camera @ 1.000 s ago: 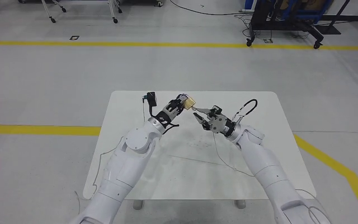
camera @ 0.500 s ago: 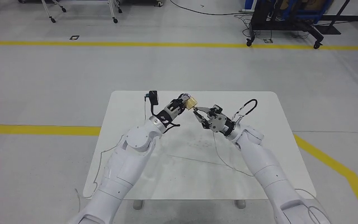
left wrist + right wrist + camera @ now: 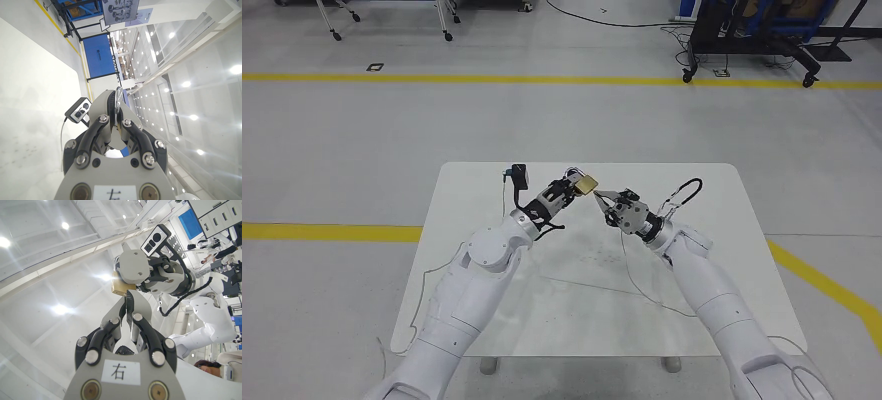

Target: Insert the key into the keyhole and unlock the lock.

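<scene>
We see bright, even light from rows of ceiling lamps (image 3: 186, 84), which flare into streaks in both wrist views. Straight beams (image 3: 66, 256) bend toward those views' edges. The counter (image 3: 28, 75) washes out nearly white. A glare spot sits on the lock (image 3: 121, 289), perhaps hiding its upper edge.

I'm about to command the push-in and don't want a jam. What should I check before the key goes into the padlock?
1. Padlock secured in the left gripper: ok, the fingers are shut on it.
2. Key secured in the right gripper: ok, clamped between the fingers, with only its tip showing.
3. Key tip brought up to the padlock: ok, it sits right at the brass body.
4. Tip lined up with the keyhole: cannot tell, the keyhole is hidden.
5. Key already partly inserted: cannot tell.
6. Both held off the table: ok.
</scene>
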`<state>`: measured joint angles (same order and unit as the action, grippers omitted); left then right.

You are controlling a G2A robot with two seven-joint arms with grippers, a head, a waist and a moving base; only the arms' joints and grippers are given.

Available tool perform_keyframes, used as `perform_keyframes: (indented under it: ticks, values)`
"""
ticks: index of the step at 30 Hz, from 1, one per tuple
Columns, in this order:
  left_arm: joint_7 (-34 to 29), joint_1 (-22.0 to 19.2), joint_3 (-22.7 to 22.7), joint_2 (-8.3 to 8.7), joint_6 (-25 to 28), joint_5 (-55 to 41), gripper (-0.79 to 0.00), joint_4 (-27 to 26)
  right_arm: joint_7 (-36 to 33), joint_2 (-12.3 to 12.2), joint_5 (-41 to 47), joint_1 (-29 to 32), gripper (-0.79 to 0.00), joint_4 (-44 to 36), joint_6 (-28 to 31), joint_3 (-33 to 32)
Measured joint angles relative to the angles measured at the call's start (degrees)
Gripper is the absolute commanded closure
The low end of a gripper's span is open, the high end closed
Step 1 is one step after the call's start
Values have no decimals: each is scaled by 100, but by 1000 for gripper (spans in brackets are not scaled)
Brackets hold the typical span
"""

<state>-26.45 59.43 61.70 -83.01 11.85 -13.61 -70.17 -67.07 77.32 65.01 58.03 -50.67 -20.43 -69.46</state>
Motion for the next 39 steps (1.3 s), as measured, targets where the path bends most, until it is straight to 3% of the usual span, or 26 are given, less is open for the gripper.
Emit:
perform_keyframes:
  ticks: [14, 21, 22, 24, 25, 26, 34, 39]
  values:
    - [47, 51, -33, 20, 200, 402, 0, 18, -512, -23, 233, -193, 0, 467, -817, 34]
    - [56, 87, 30, 25, 184, 277, 0, 34, -544, -30, 120, -270, 0, 560, -728, 85]
    - [43, 92, 48, 24, 167, 208, 0, 35, -542, -34, 57, -278, -132, 549, -668, 99]
    - [1, 95, 107, 23, 116, 12, 0, 55, -539, -46, -116, -292, -557, 523, -523, 133]
    - [-11, 93, 131, 23, 99, -61, 0, 67, -526, -51, -183, -296, -705, 519, -474, 145]
    - [-25, 92, 160, 23, 77, -158, 0, 86, -519, -55, -240, -300, -782, 515, -441, 159]
    - [-190, 31, 262, 23, -173, -543, 0, 255, -638, -101, -433, -273, -785, 562, -234, 147]
    - [-368, -124, 161, 27, -518, -351, 0, 453, -573, -261, -756, -203, -785, 610, 167, -164]
